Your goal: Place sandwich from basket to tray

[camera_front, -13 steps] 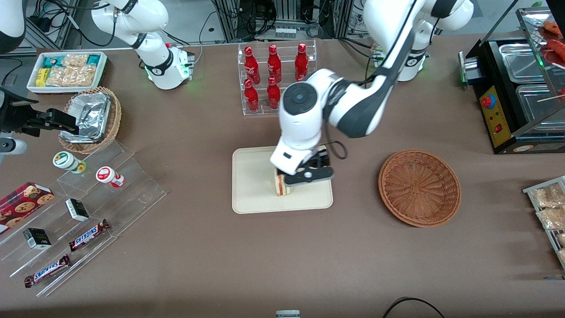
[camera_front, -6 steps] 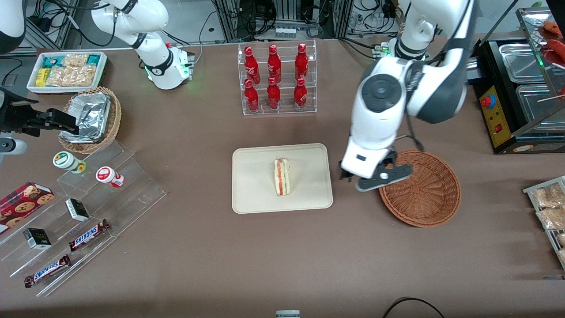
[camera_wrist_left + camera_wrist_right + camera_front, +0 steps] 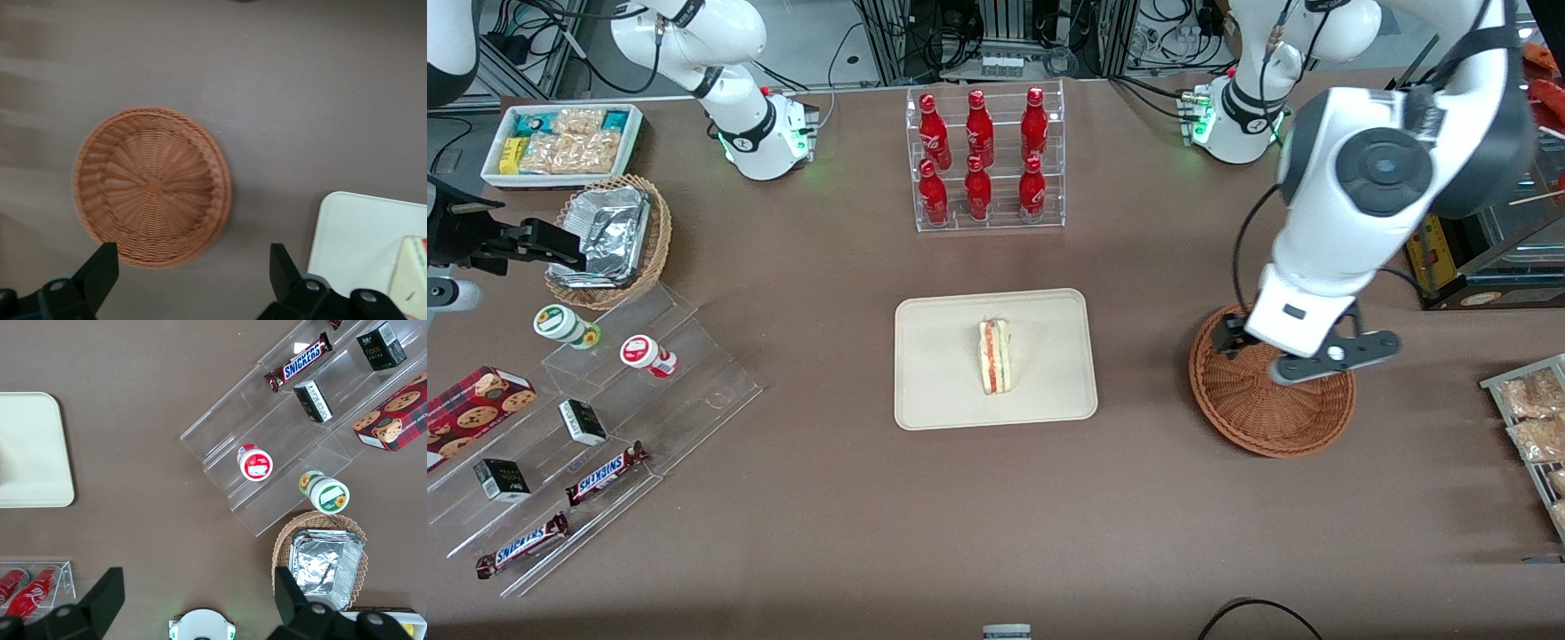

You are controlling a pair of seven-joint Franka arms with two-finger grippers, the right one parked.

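The brown desk [image 3: 996, 516] is carrying the cream tray [image 3: 938, 373] near its middle, and the round reddish-brown basket [image 3: 1254, 409] is sitting well apart from it toward the working arm's end, holding nothing. The gripper [image 3: 1303, 351] is hanging above the basket with its jaws spread wide and gripping nothing. The sandwich [image 3: 994, 356] is lying on the tray, its filling stripes facing up.
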